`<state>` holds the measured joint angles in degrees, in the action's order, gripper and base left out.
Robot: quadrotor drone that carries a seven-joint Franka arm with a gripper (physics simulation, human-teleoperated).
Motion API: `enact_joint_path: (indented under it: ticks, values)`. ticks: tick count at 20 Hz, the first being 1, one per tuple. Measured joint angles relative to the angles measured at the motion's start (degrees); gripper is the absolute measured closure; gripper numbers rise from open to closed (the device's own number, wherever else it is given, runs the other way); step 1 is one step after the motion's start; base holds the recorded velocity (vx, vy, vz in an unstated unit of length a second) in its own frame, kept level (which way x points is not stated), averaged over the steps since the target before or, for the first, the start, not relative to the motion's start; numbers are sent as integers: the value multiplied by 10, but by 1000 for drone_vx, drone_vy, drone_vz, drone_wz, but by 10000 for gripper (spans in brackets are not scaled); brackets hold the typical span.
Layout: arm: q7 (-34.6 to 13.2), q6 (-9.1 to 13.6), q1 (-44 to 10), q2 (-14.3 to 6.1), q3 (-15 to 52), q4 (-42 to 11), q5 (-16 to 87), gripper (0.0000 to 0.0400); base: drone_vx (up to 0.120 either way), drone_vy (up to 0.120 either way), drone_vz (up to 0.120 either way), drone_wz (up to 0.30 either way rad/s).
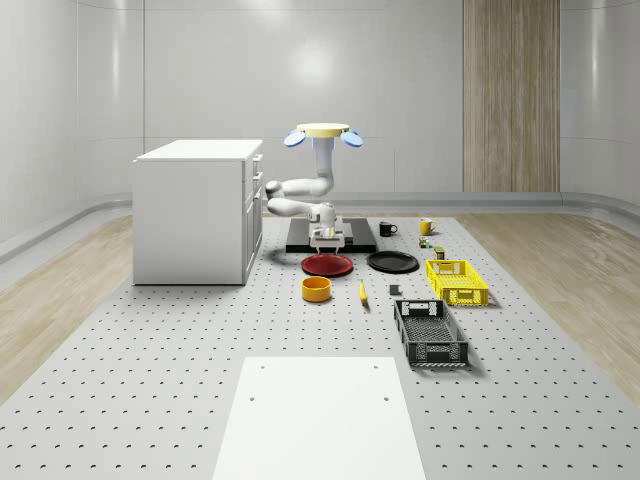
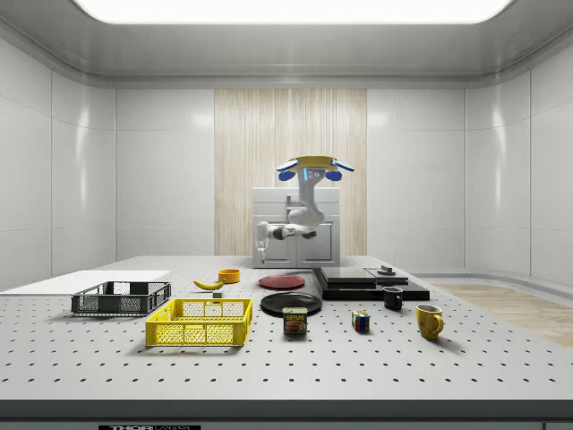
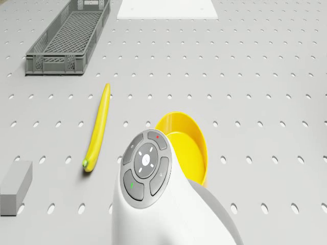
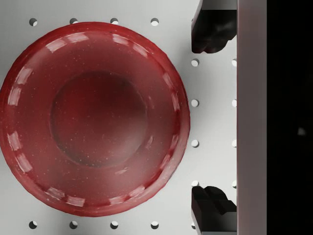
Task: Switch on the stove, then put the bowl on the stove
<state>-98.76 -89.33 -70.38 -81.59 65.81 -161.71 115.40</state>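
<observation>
A grey perforated table (image 1: 150, 400) fills a white-panelled room. The drone (image 1: 324, 134) hovers above the stove (image 1: 300, 240), fingers (image 4: 210, 29) apart beside its front edge; the yellow bowl (image 1: 316, 289) sits mid-table. A can (image 2: 295, 321) reads "SPAM".

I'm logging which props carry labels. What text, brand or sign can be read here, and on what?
"SPAM": on the can on the table, seen in the side view.
Strip under the table's front edge in the side view: lettering too small to read.
Round button pad on the arm in the drone view: small icons, no words.
</observation>
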Motion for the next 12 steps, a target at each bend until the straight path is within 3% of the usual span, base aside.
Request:
enact_joint_path:
  ticks: [11, 12]
  values:
    - [0, -1, 0, -1, 0, 0, 0, 0, 120, 0, 0, 0]
    - [0, -1, 0, -1, 0, 0, 0, 0, 120, 0, -120, 0]
